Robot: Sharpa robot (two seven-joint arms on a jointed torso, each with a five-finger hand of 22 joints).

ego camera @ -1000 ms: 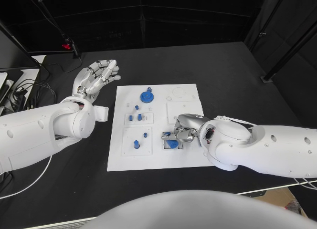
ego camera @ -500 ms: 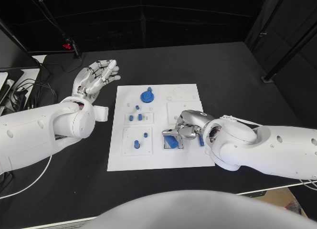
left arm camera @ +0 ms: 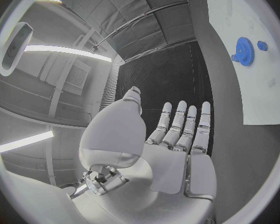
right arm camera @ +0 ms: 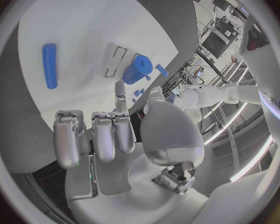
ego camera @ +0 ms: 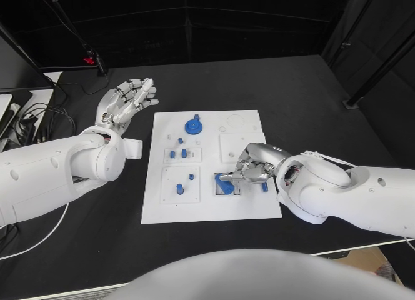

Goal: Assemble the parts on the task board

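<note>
I see my right hand low over the task board, fingers curled, holding nothing, beside the blue cylinder part. My left hand hovers beyond the board's far-left corner, fingers straight, empty.

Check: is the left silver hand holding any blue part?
No. The left silver hand is open, fingers spread above the black table, beside the white task board.

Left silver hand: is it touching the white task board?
Apart. In the head view the left silver hand hangs over bare black table, a clear strip of table showing between it and the white task board.
</note>
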